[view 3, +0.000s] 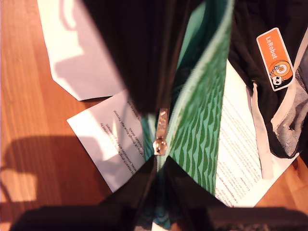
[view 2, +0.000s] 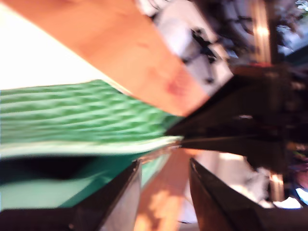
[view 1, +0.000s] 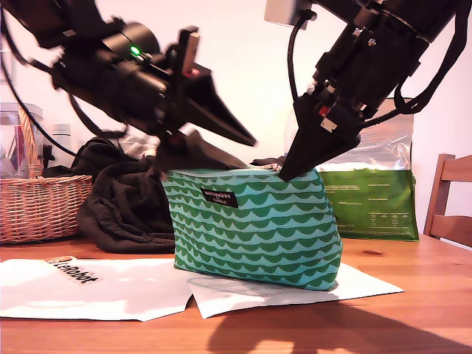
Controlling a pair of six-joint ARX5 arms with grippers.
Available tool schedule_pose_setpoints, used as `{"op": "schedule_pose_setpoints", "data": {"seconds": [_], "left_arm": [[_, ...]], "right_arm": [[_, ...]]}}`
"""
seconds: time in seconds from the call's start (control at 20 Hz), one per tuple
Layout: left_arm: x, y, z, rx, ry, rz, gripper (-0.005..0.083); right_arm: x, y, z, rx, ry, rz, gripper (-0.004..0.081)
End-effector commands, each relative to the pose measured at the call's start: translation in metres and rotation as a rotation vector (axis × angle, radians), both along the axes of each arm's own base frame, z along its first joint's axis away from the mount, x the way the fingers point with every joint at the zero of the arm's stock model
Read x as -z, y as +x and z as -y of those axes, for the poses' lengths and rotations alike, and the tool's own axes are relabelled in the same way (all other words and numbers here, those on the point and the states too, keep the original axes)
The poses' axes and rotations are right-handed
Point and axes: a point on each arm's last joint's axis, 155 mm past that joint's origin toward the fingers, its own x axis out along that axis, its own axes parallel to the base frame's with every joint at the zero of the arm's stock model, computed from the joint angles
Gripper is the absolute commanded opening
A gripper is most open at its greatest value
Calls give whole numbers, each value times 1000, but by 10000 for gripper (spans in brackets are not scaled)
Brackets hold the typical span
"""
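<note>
Second pincer [view 1: 284,172] pinching green pouch [view 1: 251,228] end by zipper pull [view 3: 160,144]; first pincer [view 2: 164,166] spread at its mouth; likely hold-open step; next needs steady tension.

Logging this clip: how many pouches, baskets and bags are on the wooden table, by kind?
Green wave-patterned fabric zip pouch: 1
Woven wicker basket: 1
Green-and-silver foil bag: 1
Total: 3

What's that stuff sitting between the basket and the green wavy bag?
A heap of dark cloth lies between the wicker basket and the green wavy bag; the exterior view shows it.
</note>
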Motion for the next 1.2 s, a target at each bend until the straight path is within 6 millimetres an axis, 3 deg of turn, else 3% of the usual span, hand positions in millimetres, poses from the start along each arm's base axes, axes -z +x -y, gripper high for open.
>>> {"op": "schedule_pose_setpoints", "data": {"seconds": [0.0, 0.3, 0.6, 1.15], "left_arm": [[5, 3, 1, -3, -2, -16, 272], [4, 8, 1, -15, -7, -4, 272], [9, 29, -16, -100, 26, -7, 272], [9, 17, -2, -54, 2, -23, 272]], "right_arm": [[11, -4, 0, -5, -14, -22, -11], [11, -4, 0, -5, -14, -22, -11], [11, -4, 0, -6, -13, -22, -11], [8, -2, -2, -6, -4, -9, -11]]}}
